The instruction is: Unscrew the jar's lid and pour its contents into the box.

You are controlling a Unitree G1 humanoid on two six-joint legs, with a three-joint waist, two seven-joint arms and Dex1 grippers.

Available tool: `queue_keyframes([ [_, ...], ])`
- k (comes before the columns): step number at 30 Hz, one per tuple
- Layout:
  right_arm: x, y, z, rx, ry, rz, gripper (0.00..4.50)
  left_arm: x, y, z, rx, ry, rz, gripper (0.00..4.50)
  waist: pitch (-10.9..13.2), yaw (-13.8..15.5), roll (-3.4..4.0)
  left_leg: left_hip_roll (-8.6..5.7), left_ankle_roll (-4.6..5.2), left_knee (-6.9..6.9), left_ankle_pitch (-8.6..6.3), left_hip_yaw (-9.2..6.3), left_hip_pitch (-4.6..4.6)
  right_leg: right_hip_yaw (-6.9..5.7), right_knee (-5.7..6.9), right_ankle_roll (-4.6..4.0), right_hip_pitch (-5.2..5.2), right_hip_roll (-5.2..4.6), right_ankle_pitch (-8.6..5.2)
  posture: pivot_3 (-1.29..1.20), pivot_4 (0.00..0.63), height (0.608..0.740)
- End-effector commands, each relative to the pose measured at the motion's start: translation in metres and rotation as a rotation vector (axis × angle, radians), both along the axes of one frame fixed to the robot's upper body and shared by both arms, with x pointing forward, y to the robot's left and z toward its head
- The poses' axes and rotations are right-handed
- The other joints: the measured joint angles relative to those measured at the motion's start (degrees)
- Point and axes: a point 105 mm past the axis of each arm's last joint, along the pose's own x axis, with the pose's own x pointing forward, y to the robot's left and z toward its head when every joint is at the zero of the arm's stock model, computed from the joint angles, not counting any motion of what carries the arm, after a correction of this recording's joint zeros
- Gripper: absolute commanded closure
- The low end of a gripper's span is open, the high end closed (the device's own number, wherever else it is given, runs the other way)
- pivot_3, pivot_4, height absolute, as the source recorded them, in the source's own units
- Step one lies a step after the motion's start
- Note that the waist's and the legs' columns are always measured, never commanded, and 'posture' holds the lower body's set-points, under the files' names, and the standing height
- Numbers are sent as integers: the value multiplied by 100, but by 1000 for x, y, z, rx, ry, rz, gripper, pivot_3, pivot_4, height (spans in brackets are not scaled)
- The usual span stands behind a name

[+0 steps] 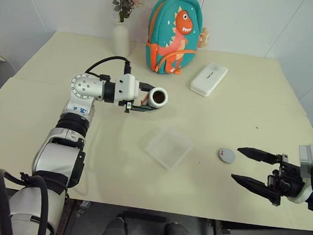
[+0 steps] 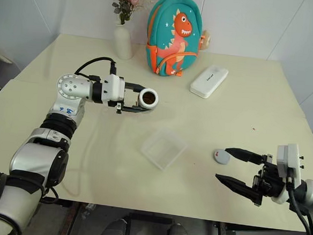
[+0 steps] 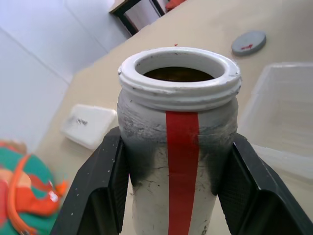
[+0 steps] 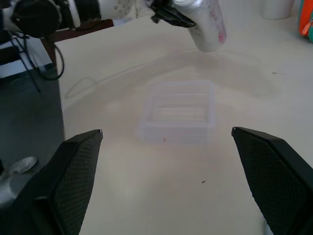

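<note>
On the left, the left gripper (image 1: pixel 147 102) is closed on the jar (image 1: pixel 157 97) and holds it in the air above the table (image 1: pixel 48 126), roughly upright with the open mouth turned up. The jar has no lid on it. In the left wrist view the two black fingers (image 3: pixel 105 191) press on both sides of the jar, a red stripe runs down its side, and something dark brown (image 3: pixel 177 74) is visible inside the mouth.

Below and to the right of the jar, the clear box (image 1: pixel 169 146) rests flat on the table, apart from the jar. It is empty.

Further right, the grey lid (image 1: pixel 227 155) lies on the table, near the box but not touching it.

On the far right, the right gripper (image 1: pixel 252 168) is wide open and holds nothing. Its upper finger tip is well above the height of the lid.

At the back of the table stand a white vase (image 1: pixel 120 38) with flowers, a green backpack (image 1: pixel 175 33) and a white case (image 1: pixel 208 79).
</note>
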Motion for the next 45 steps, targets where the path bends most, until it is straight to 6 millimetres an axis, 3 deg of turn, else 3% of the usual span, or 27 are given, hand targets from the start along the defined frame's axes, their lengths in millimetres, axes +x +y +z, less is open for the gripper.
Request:
queue_keyframes([
  [1, -11, 2, 12, 0, -31, 27, 50, -8, -19, 18, 51, -224, -74, 2430, 0, -12, 0, 0, 1, 0, -1, 1, 0, 0, -2, 0, 0, 0, 0, 0, 150, 740],
  [7, -3, 5, 13, 15, -64, -61, 50, -24, -46, 27, 93, -438, -202, 2430, 1, -16, -2, -1, 3, 5, -2, 6, 2, 7, -1, 5, 0, 0, 3, 0, 150, 740],
  [16, 2, 11, 8, 26, -71, -102, 50, -37, -58, 6, 288, -723, -336, 2430, 1, -4, -2, -2, 3, 5, -2, 10, 3, 15, -2, 6, -1, 1, 3, 0, 150, 740],
  [20, 7, 12, 9, 33, -79, -112, 50, -24, -61, -5, 400, -859, -294, 2430, 1, -5, -2, -3, 3, 10, -2, 10, 1, 17, -1, 12, -1, 1, 6, 0, 150, 740],
  [25, 11, 13, 9, 27, -81, -110, 50, -2, -68, -10, 482, -1219, -302, 2430, 3, -1, -6, -4, 4, 19, -3, 12, -2, 23, 0, 19, -1, 1, 9, 0, 150, 740],
  [30, 15, 11, 11, 22, -86, -115, 50, 1, -78, -8, 424, -1483, -406, 2430, 5, 9, -10, -8, 8, 17, -6, 17, -5, 28, -2, 24, -2, 0, 7, 0, 150, 740],
  [40, 18, 9, 8, 18, -83, -122, 50, -22, -89, 0, 265, -1518, -516, 2430, 5, 10, -10, -8, 6, 3, -6, 26, -3, 30, -1, 25, -10, 1, 4, 0, 150, 740],
  [45, 22, 9, 8, 15, -87, -117, 50, -19, -81, -15, 335, -1730, -612, 2430, 5, 2, -9, -8, 5, 7, -6, 31, 1, 36, 4, 25, -9, 0, 4, 0, 150, 740],
])
